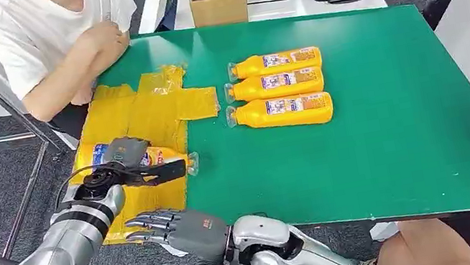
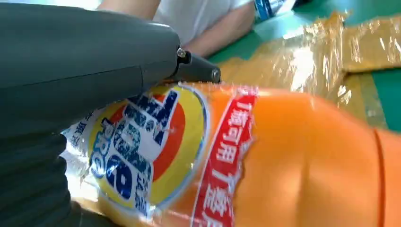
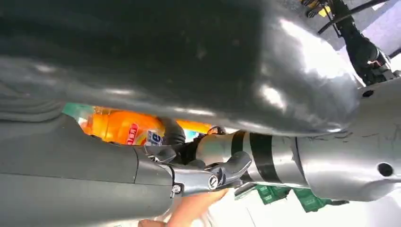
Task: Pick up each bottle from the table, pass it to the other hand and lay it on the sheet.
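Because its orange plastic body looks rigid, glossy and probably full, the bottle (image 1: 149,160) likely handles heavy and slippery; the labelled middle seems the best hold. It lies on its side over the yellow sheet (image 1: 141,112), gripped there by the left hand (image 1: 122,163). Just below, the right hand (image 1: 180,228) is empty, fingers extended apart.

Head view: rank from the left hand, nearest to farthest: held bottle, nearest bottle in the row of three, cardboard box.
1. Held bottle: gripped in the left hand, over the yellow sheet at the table's left edge.
2. Nearest row bottle: front of the row of three, mid-table, to the hand's right.
3. Cardboard box: beyond the table's far edge.
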You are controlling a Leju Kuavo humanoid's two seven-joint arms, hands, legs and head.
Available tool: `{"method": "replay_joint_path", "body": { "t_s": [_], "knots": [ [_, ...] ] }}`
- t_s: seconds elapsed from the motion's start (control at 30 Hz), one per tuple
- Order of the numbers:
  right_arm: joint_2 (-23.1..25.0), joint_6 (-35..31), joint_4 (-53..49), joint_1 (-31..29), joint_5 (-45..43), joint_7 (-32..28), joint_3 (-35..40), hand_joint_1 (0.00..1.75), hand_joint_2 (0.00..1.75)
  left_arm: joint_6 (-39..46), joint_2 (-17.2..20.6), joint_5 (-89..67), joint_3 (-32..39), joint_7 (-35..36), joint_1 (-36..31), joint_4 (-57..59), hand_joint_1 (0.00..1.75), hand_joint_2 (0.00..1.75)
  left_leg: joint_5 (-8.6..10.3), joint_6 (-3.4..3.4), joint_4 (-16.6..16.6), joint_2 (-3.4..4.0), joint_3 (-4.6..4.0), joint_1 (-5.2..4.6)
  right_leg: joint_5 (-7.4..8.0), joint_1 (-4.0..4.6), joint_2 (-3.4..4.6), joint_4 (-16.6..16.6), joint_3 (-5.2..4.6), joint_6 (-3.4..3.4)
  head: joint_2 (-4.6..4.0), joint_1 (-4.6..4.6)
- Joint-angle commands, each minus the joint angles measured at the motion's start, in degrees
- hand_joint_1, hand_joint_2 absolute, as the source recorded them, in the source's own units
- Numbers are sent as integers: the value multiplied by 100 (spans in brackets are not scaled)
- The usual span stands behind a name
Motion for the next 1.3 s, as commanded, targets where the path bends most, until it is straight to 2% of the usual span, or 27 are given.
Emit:
{"method": "replay_joint_path", "body": {
  "t_s": [0.03,0.07,0.2,0.37,0.47,0.5,0.7,0.87,0.97,1.3],
  "knots": [
    [-72,90,85,-56,-102,-136,-157,0,0,-1420,-406,835,477,-251,-575,894,0,175,-1,-2,1,-11,5,3,-4,4,-14,-1,11,-5,0,-2],
    [-40,75,166,-68,-107,-175,-168,0,0,-1527,-418,1041,667,-217,-544,908,0,175,-6,-4,3,-10,13,6,-8,8,-15,-1,22,-8,0,-2],
    [-66,16,244,-21,-237,-328,-263,0,0,-1361,-313,1119,635,-549,-308,879,0,175,-5,-3,-4,3,17,1,-5,2,-2,-3,19,-5,-2,-2],
    [-65,16,383,-19,-287,-433,-295,0,0,-1644,-216,1378,782,-715,-114,974,0,175,-5,-3,-8,11,22,-2,-3,-1,7,-4,21,-5,0,-4],
    [-43,-9,457,-29,-324,-466,-335,0,0,-1734,-218,1653,1037,-685,-61,989,0,175,-27,-15,-8,24,74,9,-23,13,9,-5,71,-26,0,-2],
    [-43,-9,457,-29,-324,-466,-335,0,175,-1734,-218,1653,1037,-685,-61,989,0,175,-5,-3,-10,12,29,0,-2,2,7,-8,28,-6,0,-4],
    [-87,-47,442,-45,-358,-520,-367,0,175,-1645,-160,1856,1145,-1046,-24,920,0,175,-6,-4,-11,18,43,-2,-2,0,12,-7,42,-8,0,-2],
    [-101,-101,525,-112,-366,-560,-404,0,175,-2065,-55,2309,1385,-1459,-162,900,0,175,-7,-5,-9,19,47,2,-3,4,12,-7,47,-10,0,-2],
    [-86,-109,563,-164,-371,-579,-418,0,175,-2333,28,2437,1431,-1524,-263,888,0,175,-4,-3,-4,12,36,1,-1,2,8,-2,37,-6,0,-4],
    [-79,-107,566,-160,-372,-581,-415,0,175,-2325,22,2440,1424,-1527,-245,879,0,175,-9,-5,-6,13,50,5,-6,7,5,-5,52,-11,0,-2]
  ]
}}
